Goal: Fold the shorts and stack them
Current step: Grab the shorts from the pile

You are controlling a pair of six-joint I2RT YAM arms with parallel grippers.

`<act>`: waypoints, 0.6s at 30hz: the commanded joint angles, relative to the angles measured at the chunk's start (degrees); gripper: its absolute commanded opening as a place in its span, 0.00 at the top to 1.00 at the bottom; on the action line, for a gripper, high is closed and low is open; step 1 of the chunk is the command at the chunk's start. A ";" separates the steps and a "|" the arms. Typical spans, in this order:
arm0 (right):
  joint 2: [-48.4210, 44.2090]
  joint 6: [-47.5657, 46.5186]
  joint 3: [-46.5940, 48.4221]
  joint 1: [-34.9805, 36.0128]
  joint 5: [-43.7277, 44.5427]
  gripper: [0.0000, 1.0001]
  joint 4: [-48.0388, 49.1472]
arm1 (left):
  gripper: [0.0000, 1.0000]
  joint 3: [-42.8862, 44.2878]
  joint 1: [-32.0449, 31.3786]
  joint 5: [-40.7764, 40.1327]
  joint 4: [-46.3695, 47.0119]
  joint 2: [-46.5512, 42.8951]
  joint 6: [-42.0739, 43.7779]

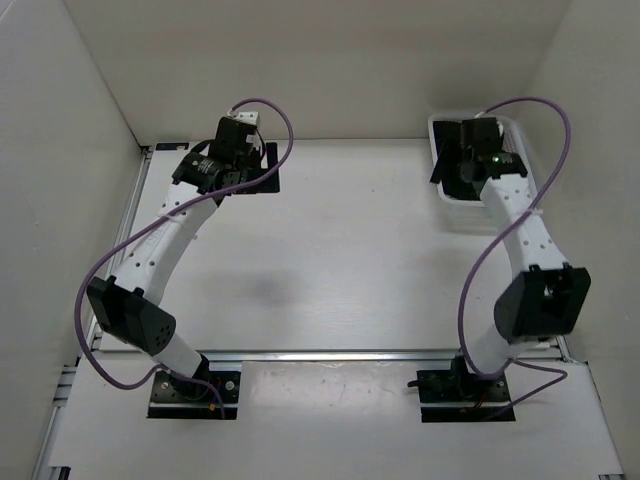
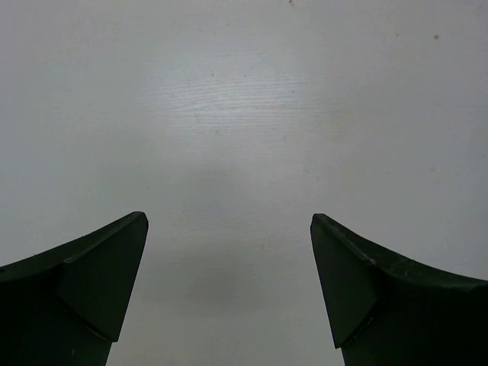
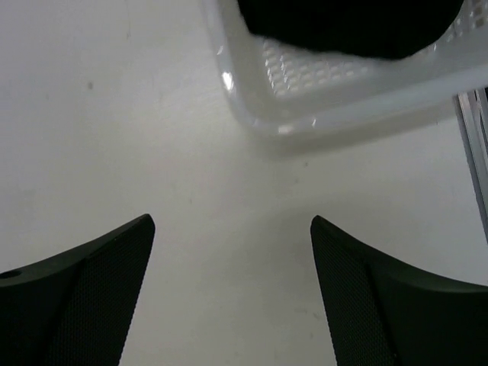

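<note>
Black shorts (image 3: 351, 27) lie bunched in a white mesh basket (image 3: 305, 91) at the far right of the table; only their near edge shows in the right wrist view. My right gripper (image 3: 232, 219) is open and empty, over bare table just short of the basket's corner. From above it sits at the basket's (image 1: 500, 215) left rim (image 1: 452, 155). My left gripper (image 2: 229, 217) is open and empty, with only plain white surface between its fingers. From above it is at the far left (image 1: 240, 135), over bare white table.
White walls close in the table at the back and both sides. A metal rail (image 1: 330, 354) runs along the near edge by the arm bases. Purple cables (image 1: 120, 260) loop beside each arm.
</note>
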 commanded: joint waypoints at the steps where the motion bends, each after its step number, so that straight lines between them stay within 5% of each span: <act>1: 10.95 2.81 10.13 -8.89 -10.93 0.14 1.01 | 0.00 1.47 1.06 4.11 -3.68 1.75 1.00; 9: 39.09 0.79 41.65 -13.55 -3.07 0.01 -5.85 | 0.00 2.17 1.59 2.07 -5.63 2.81 1.00; 15: 52.56 4.84 50.76 -17.60 -3.48 0.01 -3.06 | 0.00 3.41 1.59 0.14 -6.16 5.53 1.00; 17: 55.82 5.63 53.04 -18.13 -5.66 0.06 -0.86 | 0.00 4.02 1.59 -1.00 -6.16 6.49 1.00; 18: 56.35 5.63 53.05 -18.14 -6.20 0.20 0.02 | 0.00 4.72 1.59 -1.00 -6.77 7.72 0.39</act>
